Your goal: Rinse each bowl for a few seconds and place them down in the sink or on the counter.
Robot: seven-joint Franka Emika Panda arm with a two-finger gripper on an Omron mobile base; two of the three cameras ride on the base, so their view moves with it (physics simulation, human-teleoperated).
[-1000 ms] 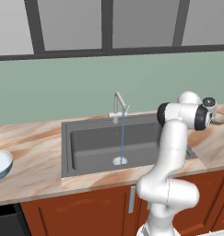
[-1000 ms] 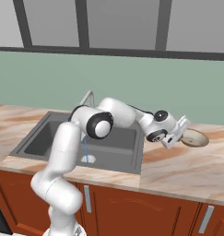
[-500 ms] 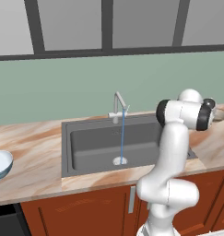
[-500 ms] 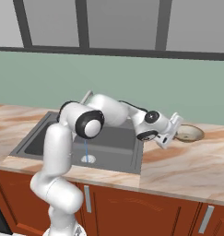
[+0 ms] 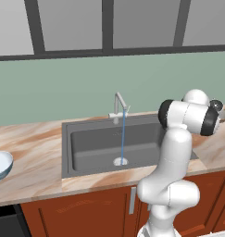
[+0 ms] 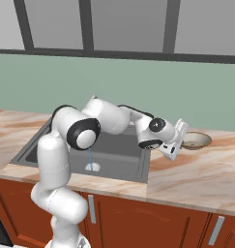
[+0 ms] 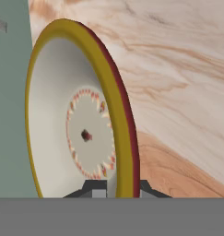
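The shallow beige-tan bowl (image 6: 197, 140) is low over the counter (image 6: 196, 174) right of the sink (image 6: 120, 151); I cannot tell whether it touches the counter. My gripper (image 6: 183, 141) reaches it from the left and is shut on its near rim. In the hand view the rim stands edge-on between my gripper's (image 7: 118, 189) two fingertips, with the bowl's (image 7: 81, 133) pale inside and patterned centre facing left. The pale blue-white bowl (image 5: 0, 164) sits on the counter (image 5: 30, 178) far left of the sink (image 5: 109, 143).
A slim silver tap (image 5: 119, 104) at the back of the sink runs a thin stream of water (image 5: 123, 136) down to the drain (image 5: 120, 161). My arm stretches over the sink's right end. A green wall rises behind the counter.
My hand has shifted a little left toward the sink, carrying the beige bowl with it. My elbow has drawn back toward my base. The jaws stay closed on the rim.
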